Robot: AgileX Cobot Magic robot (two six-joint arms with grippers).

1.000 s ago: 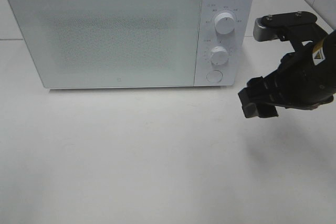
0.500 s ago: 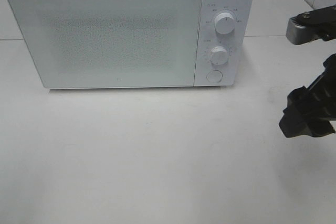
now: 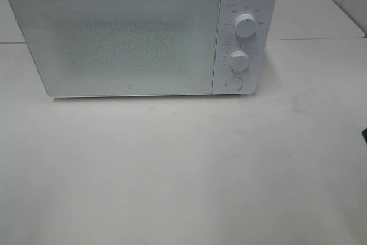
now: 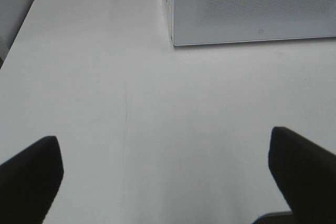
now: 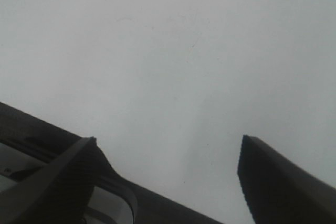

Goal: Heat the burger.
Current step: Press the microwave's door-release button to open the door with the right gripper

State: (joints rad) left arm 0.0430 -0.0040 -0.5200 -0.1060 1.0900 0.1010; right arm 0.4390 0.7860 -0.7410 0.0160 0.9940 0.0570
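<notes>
Left gripper (image 4: 165, 177) hangs over the bare white table (image 3: 172, 170) with its two dark fingers (image 4: 29, 177) spread wide and nothing between them; the near lower corner of the microwave (image 4: 252, 9) lies ahead of it. Right gripper (image 5: 168, 182) also has its jaws well apart and empty, over plain tabletop, and in the high view it shows at most as a dark sliver at the right edge. On the white microwave (image 3: 132, 38) faint grey markings ring the upper knob (image 3: 245, 24) and the lower knob (image 3: 239, 59), and a tiny mark sits low on the door (image 3: 127, 90), but all of it is too small to read. A round button (image 3: 233, 83) sits below the knobs. The door is shut, and its speckled, frosted panel hides the inside. No view shows the burger, so its look, its place and how it lies relative to either gripper cannot be told.
</notes>
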